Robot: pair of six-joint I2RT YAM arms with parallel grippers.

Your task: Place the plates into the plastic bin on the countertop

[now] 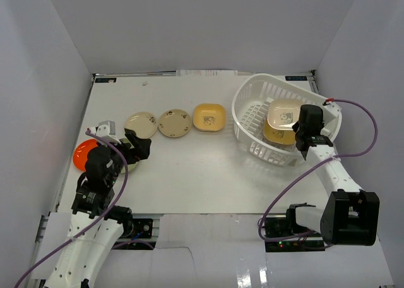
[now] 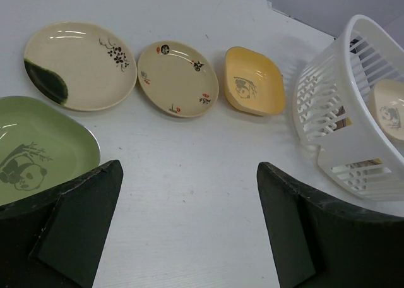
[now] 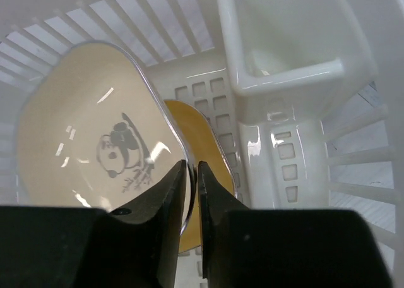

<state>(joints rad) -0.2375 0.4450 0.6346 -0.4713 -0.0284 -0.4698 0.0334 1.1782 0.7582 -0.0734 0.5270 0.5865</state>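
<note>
White countertop (image 1: 208,174); in plastic bin (image 1: 243,105), right tool (image 3: 192,168) tight on rim of tilted cream plate (image 3: 82,130); left tool (image 2: 189,168) wide, empty.

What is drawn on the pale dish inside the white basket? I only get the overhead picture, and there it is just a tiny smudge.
Observer: The right wrist view shows a cartoon panda's face on the cream plate.
Visitor: Is the robot holding that dish?
Observer: Yes, the right fingers are pinched on its rim, inside the plastic bin.
Visitor: And what is down by the left arm?
Observer: The left wrist view shows a green plate printed with a panda and bamboo, partly behind one of the wide-open left fingers.
</note>
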